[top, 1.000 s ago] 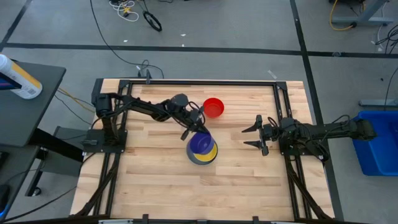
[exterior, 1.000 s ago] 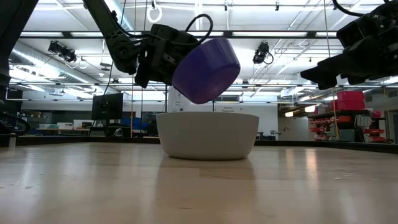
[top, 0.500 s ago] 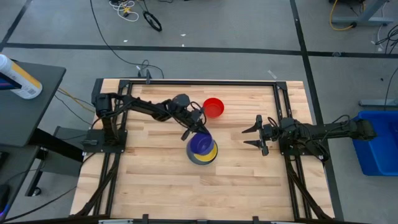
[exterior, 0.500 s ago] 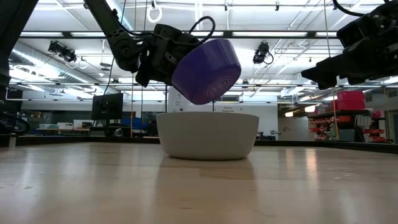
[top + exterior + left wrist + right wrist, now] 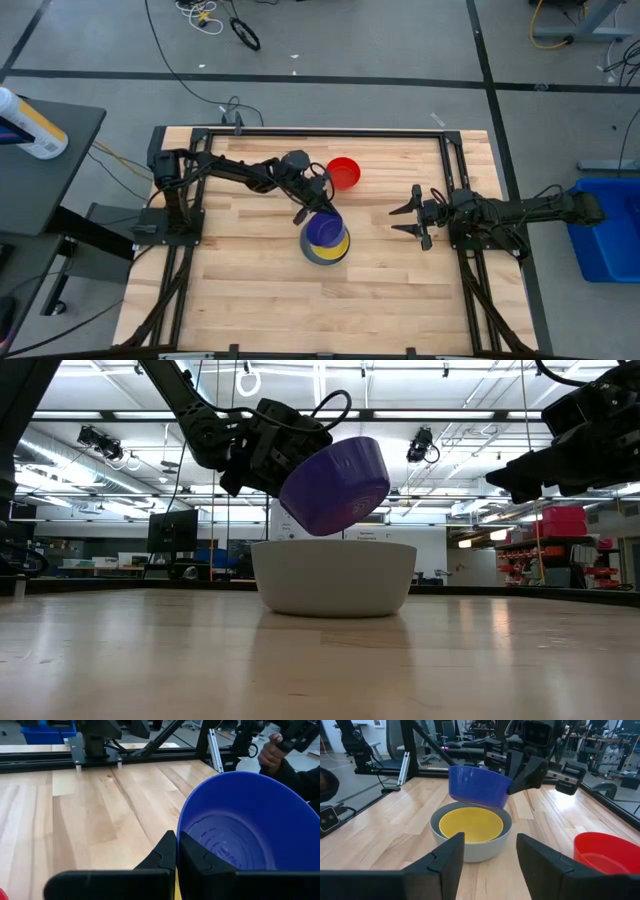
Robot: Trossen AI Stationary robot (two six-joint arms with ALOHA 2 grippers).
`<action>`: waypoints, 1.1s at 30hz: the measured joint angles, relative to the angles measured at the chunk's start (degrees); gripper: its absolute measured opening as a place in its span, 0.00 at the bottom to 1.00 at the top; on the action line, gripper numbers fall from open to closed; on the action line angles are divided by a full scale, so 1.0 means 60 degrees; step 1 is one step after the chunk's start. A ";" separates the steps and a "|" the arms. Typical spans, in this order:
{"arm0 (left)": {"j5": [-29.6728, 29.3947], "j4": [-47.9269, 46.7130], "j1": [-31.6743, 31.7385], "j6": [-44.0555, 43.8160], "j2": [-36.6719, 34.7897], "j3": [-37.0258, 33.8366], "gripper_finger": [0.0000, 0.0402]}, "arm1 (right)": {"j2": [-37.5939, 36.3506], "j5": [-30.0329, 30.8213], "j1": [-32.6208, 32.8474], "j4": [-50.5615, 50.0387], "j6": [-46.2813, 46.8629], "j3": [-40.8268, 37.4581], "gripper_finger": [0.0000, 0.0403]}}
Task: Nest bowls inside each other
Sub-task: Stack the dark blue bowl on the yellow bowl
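dark blue bowl (image 5: 322,229) – clamped by left gripper (image 5: 312,205) jaws above yellow bowl (image 5: 472,824) | right gripper (image 5: 407,220) – jaws spread, nothing held

Left gripper (image 5: 292,460) shifts slightly rightward over the grey bowl (image 5: 334,576), carrying the dark blue bowl (image 5: 335,486) with it; that bowl now tilts a little differently, base turned further down.

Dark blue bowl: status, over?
Left end effector shut on dark blue bowl, tilted above yellow bowl nested in grey bowl. Right end effector open, waiting aside. Red bowl apart.
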 joint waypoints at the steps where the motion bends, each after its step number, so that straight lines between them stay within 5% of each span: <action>1: 0.0000 -0.0003 0.0000 -0.0002 0.0000 0.0000 0.01 | 0.0000 0.0000 0.0000 0.0000 -0.0003 -0.0002 0.46; 15: -0.0088 -0.0275 -0.0004 -0.0284 -0.0004 0.0000 0.01 | 0.0001 0.0005 0.0000 0.0004 -0.0006 0.0001 0.40; 33: -0.0688 -0.2831 -0.0182 0.0500 -0.0004 0.0991 0.01 | 0.0000 -0.0004 0.0000 0.0000 -0.0036 0.0001 0.33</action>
